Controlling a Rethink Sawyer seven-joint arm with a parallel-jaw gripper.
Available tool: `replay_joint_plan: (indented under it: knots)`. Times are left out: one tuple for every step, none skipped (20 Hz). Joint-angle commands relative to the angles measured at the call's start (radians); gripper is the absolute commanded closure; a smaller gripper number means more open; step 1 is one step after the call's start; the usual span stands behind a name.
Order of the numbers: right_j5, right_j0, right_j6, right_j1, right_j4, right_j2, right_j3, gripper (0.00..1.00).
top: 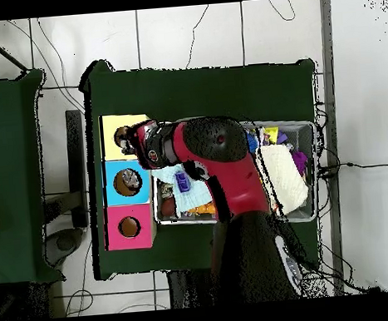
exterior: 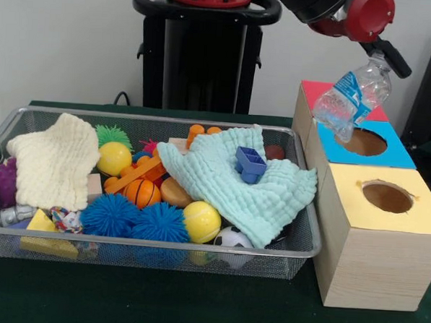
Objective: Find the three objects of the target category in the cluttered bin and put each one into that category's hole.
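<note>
My gripper [exterior: 377,63] is at the top right, shut on the neck end of a small clear water bottle [exterior: 347,98] with a pale blue label. The bottle hangs tilted, its lower end high up by the yellow-topped box. In the overhead view the arm's end [top: 133,143] is over the boxes and hides the bottle. The wire mesh bin [exterior: 153,243] lies to the left, full of toys; it also shows in the overhead view [top: 309,126]. No other bottle shows in the bin; two cloths cover much of it.
Three wooden boxes stand in a row: red top [exterior: 314,91], blue top [exterior: 397,153], yellow top [exterior: 422,212] with its own hole [exterior: 387,196]. The bin holds a cream cloth [exterior: 53,164], a mint cloth [exterior: 236,184], blue spiky balls [exterior: 133,219], yellow balls and blocks.
</note>
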Motion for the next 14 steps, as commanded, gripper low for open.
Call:
replay_joint_plan:
  knots:
    - [0.092,-0.039,0.194,0.023,0.089,0.099,0.127,1.0]
    - [0.096,-0.042,0.183,0.028,0.094,0.102,0.131,1.0]
    - [0.1,-0.045,0.173,0.032,0.1,0.105,0.135,1.0]
    - [0.102,-0.047,0.162,0.035,0.109,0.109,0.14,1.0]
    - [0.102,-0.048,0.149,0.038,0.119,0.113,0.145,1.0]
    - [0.099,-0.048,0.141,0.042,0.126,0.117,0.147,1.0]
    - [0.096,-0.049,0.135,0.044,0.129,0.118,0.149,1.0]
    - [0.094,-0.05,0.13,0.047,0.131,0.12,0.15,1.0]
    - [0.093,-0.05,0.126,0.046,0.133,0.12,0.154,1.0]
    - [0.096,-0.054,0.12,0.052,0.139,0.124,0.156,1.0]
    - [0.095,-0.053,0.114,0.053,0.143,0.125,0.16,1.0]
    - [0.089,-0.055,0.106,0.059,0.147,0.128,0.16,1.0]
    - [0.082,-0.054,0.1,0.062,0.148,0.128,0.161,1.0]
    - [0.077,-0.061,0.091,0.077,0.146,0.131,0.155,1.0]
